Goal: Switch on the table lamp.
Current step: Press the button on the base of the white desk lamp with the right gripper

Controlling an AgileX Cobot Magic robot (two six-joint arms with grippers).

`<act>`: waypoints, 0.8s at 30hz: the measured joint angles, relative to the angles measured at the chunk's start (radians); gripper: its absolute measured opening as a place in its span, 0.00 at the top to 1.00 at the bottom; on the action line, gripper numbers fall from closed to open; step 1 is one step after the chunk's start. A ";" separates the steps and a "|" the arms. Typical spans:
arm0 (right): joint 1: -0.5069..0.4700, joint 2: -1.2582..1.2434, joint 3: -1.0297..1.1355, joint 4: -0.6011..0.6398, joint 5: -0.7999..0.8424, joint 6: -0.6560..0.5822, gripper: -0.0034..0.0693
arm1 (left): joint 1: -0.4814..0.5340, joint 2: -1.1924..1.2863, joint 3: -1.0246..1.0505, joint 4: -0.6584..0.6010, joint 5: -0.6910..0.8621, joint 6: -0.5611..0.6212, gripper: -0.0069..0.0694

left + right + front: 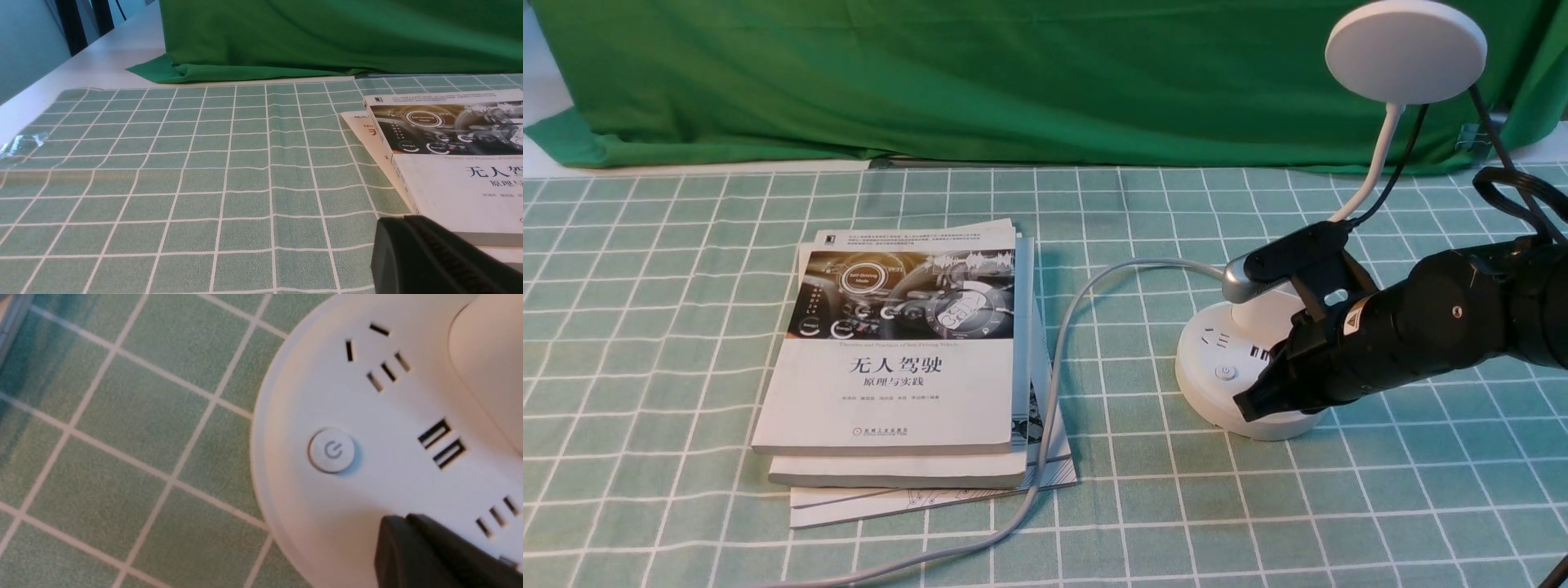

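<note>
Table lamp (1201,371), right end effector (1250,403) (closed together) over its base, near power button (331,450)

Right arm (1445,327) and right gripper (1251,403) are matte black; a silver-tipped camera (1294,255) sits atop; black cables (1496,189) loop behind.

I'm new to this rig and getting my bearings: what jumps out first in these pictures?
The white table lamp stands at the right, its round head raised high, with the right gripper poised over its base near the power button. Left of it, a stack of books lies on the green checked cloth.
</note>
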 joint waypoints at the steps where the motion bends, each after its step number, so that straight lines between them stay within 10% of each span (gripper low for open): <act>1: 0.000 0.000 0.000 0.000 -0.001 0.002 0.90 | 0.000 0.000 0.000 -0.006 0.000 0.000 0.88; 24: -0.021 0.009 -0.004 -0.009 -0.003 0.012 0.90 | 0.000 0.000 0.000 -0.006 0.000 0.000 0.88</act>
